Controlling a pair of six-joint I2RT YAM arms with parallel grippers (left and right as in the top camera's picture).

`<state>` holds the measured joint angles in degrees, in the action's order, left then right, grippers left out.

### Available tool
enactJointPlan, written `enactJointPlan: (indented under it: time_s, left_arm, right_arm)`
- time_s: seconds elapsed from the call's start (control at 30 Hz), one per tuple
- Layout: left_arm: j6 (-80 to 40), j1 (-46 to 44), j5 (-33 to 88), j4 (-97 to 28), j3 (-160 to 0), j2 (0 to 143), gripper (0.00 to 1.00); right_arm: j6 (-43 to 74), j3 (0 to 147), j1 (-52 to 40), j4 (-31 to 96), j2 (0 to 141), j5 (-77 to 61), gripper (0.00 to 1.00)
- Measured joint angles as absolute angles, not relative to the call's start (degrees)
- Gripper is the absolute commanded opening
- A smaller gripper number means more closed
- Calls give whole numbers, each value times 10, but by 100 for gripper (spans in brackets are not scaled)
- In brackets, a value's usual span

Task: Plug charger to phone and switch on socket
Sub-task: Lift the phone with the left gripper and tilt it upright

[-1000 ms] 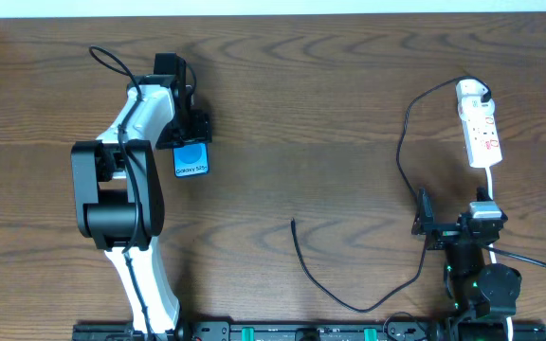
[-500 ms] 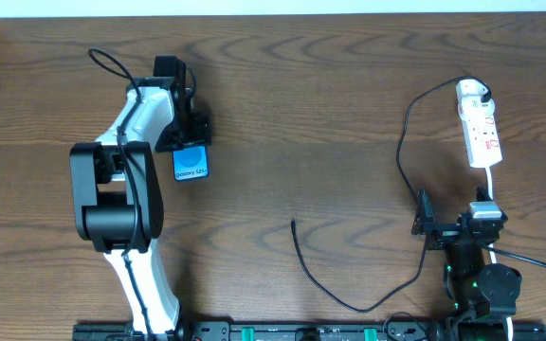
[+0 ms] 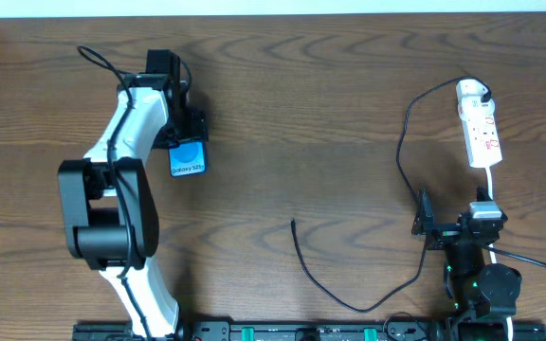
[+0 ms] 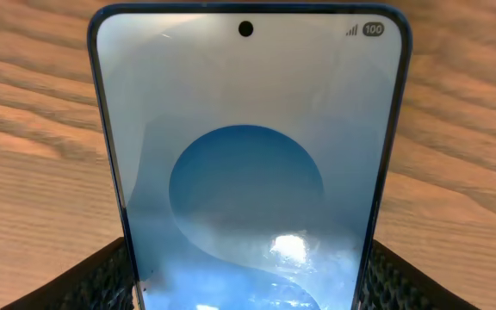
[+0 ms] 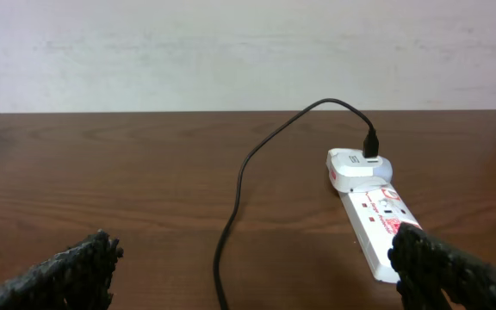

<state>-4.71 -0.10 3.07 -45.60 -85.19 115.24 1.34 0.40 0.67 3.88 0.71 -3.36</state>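
The phone (image 3: 188, 158), blue screen with "Galaxy" text, is at the left of the table, its middle between the fingers of my left gripper (image 3: 181, 132). In the left wrist view the phone (image 4: 248, 164) fills the frame with a finger tight on each side edge. The thin black charger cable (image 3: 401, 152) runs from its loose tip (image 3: 293, 223) at mid-table round to the white adapter (image 3: 471, 92) plugged into the white socket strip (image 3: 482, 136) at the right. My right gripper (image 3: 421, 225) is open and empty, near the strip's near end (image 5: 381, 228).
The strip's white cord (image 3: 491, 183) runs toward the right arm's base (image 3: 482, 284). A pale wall stands beyond the table's far edge (image 5: 231, 111).
My left arm has shifted slightly left and the phone has moved a little left with it. The right arm, cable and strip have not moved.
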Motion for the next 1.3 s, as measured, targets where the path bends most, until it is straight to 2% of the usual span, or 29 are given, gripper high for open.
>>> enactJointPlan:
  time_s: [0.33,0.77,0.9,1.3]
  left_arm:
    - [-47,-1,49,-462,-852,1125,7]
    - [-47,-1,336,-457,-852,1122,7]
    - [-66,-1,391,-455,-852,1122,7]
    - [-154,-1,426,-439,-852,1122,7]
  right_arm:
    - [13,4,6,39,7,-34,99]
    - [13,4,6,39,7,-34,99]
    - [13,4,6,39,7,-34,99]
    - [13,4,6,39,7,-34,99]
